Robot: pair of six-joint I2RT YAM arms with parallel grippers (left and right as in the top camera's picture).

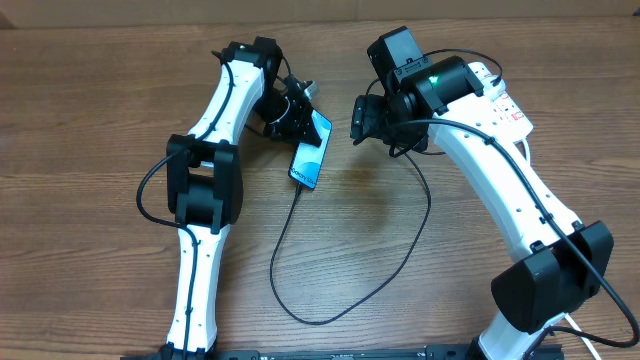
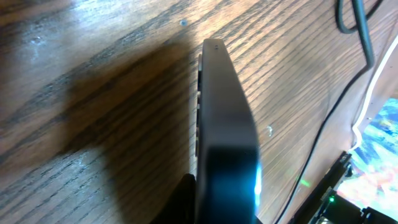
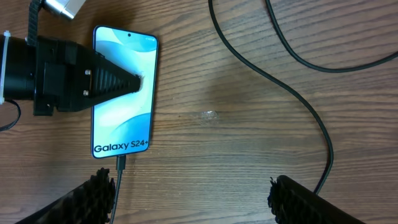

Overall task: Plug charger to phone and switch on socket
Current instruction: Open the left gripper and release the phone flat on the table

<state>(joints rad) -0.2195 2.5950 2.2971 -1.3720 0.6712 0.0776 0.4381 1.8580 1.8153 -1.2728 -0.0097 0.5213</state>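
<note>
The phone (image 1: 312, 150) lies tilted left of the table's middle, its blue "Galaxy S24+" screen (image 3: 123, 93) lit. My left gripper (image 1: 296, 118) is shut on the phone's far half, with one finger over the screen (image 3: 127, 81). The left wrist view shows the phone edge-on (image 2: 227, 124) beside a dark finger (image 2: 185, 202). The charger's connector (image 3: 121, 163) sits in the phone's bottom port. Its black cable (image 1: 300, 300) loops toward the front and runs up to the right (image 3: 298, 106). My right gripper (image 1: 358, 118) is open and empty over bare wood right of the phone (image 3: 193, 205). The white socket (image 1: 505, 100) is partly hidden behind the right arm; the plug is hidden.
The right arm (image 1: 500, 190) crosses the right side of the table, the left arm (image 1: 205, 190) the left side. The cable loop (image 1: 420, 230) lies across the middle and front of the wooden table (image 1: 90, 120). A white cord (image 2: 367, 106) shows at the right edge.
</note>
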